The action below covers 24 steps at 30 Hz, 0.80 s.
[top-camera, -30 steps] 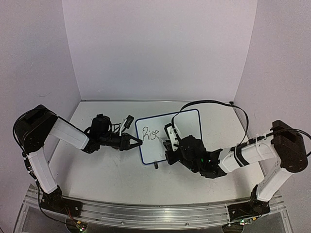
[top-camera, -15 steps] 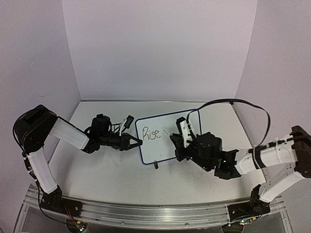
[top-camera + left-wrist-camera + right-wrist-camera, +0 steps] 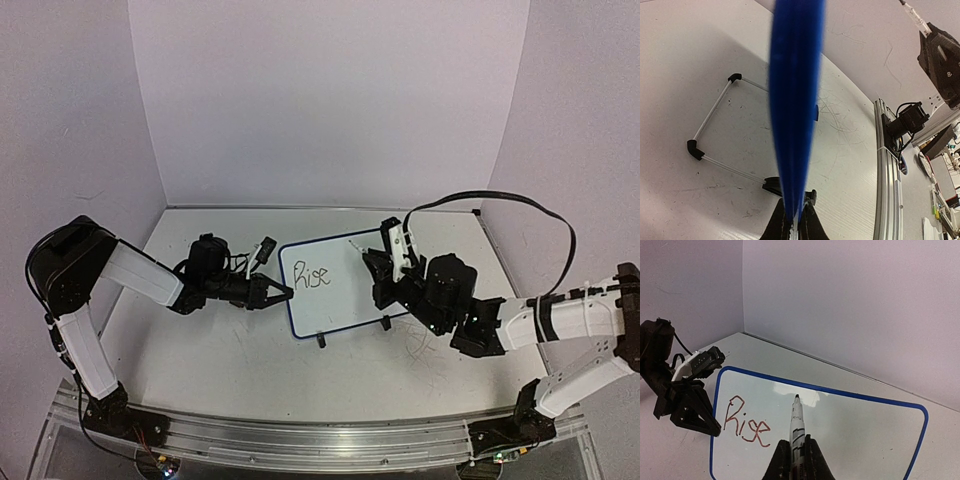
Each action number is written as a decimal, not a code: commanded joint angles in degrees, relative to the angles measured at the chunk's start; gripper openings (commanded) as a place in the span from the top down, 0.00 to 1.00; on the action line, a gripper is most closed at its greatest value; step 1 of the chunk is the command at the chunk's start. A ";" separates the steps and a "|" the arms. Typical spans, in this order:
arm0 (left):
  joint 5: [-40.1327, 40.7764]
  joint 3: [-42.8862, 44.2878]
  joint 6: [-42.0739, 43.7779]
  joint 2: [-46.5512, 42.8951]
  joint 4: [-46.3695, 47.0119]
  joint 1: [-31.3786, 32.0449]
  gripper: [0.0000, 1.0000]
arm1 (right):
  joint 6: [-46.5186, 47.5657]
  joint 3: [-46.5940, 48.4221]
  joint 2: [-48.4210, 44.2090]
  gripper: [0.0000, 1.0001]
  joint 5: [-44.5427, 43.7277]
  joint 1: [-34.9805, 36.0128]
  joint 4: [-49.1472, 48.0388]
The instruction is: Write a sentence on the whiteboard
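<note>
Writing is partly done: on the whiteboard, standing mid-frame on the tabletop, the sentence so far reads only "Rise", at the board's upper left. The left pincer is clenched on the board's left side. The right pincer grasps a marker, its tip just right of that word. The next word probably needs light, steady contact. Whether the tip touches is unclear, and the left wrist view shows mostly blurred blue edge.

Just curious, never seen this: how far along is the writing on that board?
One word, Rise, is written. The left gripper clamps the board by its edge; the right gripper holds a marker aimed at the blank space beside it. The rest of the sentence is unwritten.
</note>
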State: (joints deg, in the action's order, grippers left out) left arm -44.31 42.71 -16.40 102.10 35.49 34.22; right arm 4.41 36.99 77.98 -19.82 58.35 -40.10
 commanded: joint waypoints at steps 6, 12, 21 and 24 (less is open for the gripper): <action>4.83 1.22 1.11 -0.77 -4.96 -0.29 1.00 | 2.39 1.02 3.16 1.00 0.48 0.02 0.22; 4.67 1.73 1.55 -0.95 -5.88 -0.29 1.00 | 1.75 0.65 4.65 1.00 1.25 0.26 -0.25; 5.01 1.71 1.81 -1.34 -6.37 -0.29 1.00 | -0.26 2.65 7.89 1.00 2.41 0.39 2.77; 5.09 1.82 1.81 -1.51 -6.52 -0.29 1.00 | 0.76 2.04 7.21 1.00 4.97 0.40 1.79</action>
State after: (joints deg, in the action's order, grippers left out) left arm -44.21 43.48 -16.00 101.82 33.40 34.24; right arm 5.16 37.73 85.70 -17.61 58.33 -36.90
